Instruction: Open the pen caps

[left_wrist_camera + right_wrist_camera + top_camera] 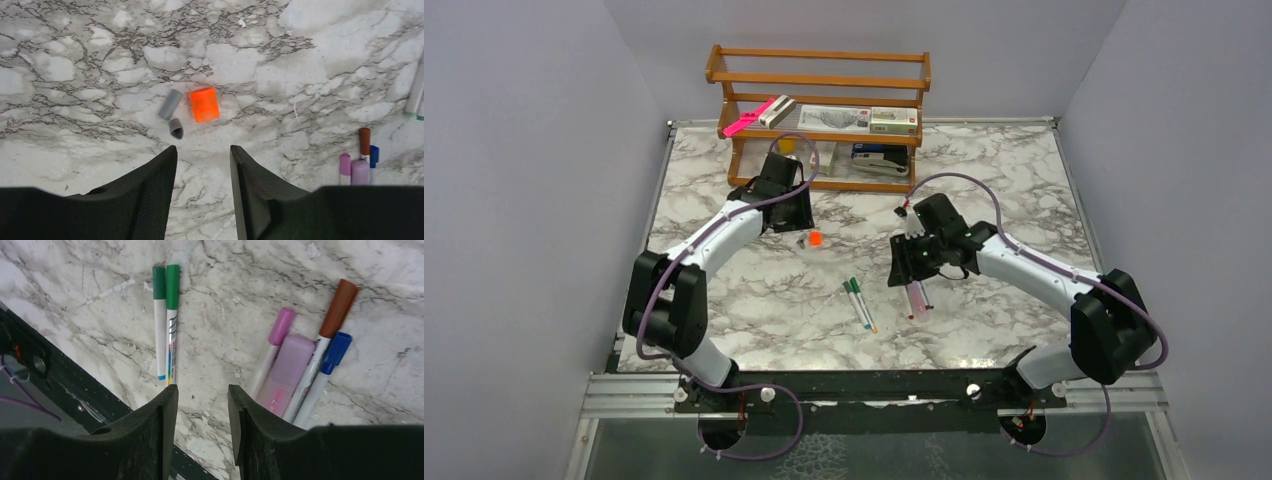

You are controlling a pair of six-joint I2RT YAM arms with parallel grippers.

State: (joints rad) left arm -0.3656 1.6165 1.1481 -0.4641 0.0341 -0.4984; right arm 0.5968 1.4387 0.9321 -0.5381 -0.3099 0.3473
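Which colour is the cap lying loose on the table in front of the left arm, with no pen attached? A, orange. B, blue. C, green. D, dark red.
A: the orange cap lies by itself on the marble table, beside two small grey pieces, with no pen barrel in it.

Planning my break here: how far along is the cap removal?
Done: one orange cap lies loose beside two small grey pieces. In hand: nothing; the left gripper and right gripper are open and empty. Left: the green caps, pink cap, brown cap and blue cap sit on their markers; the lilac highlighter looks closed too.
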